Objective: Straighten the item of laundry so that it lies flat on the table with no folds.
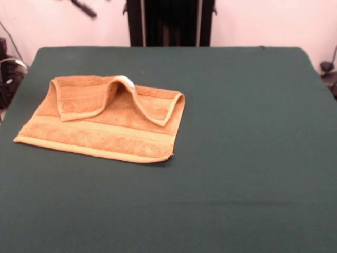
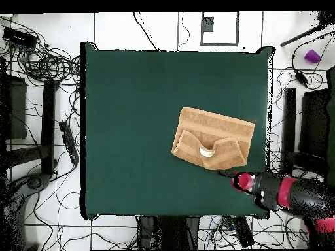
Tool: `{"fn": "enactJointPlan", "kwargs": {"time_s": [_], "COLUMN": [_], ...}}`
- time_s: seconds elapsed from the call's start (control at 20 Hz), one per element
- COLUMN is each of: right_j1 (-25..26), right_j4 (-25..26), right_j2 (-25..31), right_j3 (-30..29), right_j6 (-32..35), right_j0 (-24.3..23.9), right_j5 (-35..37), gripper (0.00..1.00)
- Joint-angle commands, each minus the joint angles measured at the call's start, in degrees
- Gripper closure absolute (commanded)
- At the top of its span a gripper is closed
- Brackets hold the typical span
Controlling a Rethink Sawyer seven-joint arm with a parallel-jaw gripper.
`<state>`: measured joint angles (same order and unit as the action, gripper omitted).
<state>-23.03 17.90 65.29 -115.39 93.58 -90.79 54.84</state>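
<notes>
My red-black arm [image 2: 288,193] hangs over corner of dark green cloth worktop [image 2: 131,131], beside orange-tan terry towel [image 1: 105,118], apart. Towel's far edge folded over. End effector [image 2: 241,181] opening: cannot tell.

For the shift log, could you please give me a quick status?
Arm drawn back at table corner, jaws unreadable. Towel folded over itself, white label showing. Nothing in the way.

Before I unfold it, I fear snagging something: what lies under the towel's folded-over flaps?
Only the towel's own lower layer shows beneath them, resting on the table. Whatever the flaps cover is hidden.
</notes>
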Motion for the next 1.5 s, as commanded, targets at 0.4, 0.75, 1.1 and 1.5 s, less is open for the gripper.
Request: {"fn": "enactJointPlan", "kwargs": {"time_s": [0.4,0.75,1.1,1.5], "right_j1": [-14.7,-7.46,-5.84,-2.54], "right_j4": [-9.71,0.35,7.17,7.33], "right_j2": [-0.94,-16.48,-22.37,-21.98], "right_j3": [3.74,15.9,17.71,22.02], "right_j6": [11.6,7.81,9.47,-1.35], "right_j0": [21.58,35.58,41.86,41.01], "right_j5": [-2.72,-2.67,-12.96,-9.68], "gripper": [0.0,0.0,0.0,0.0]}}
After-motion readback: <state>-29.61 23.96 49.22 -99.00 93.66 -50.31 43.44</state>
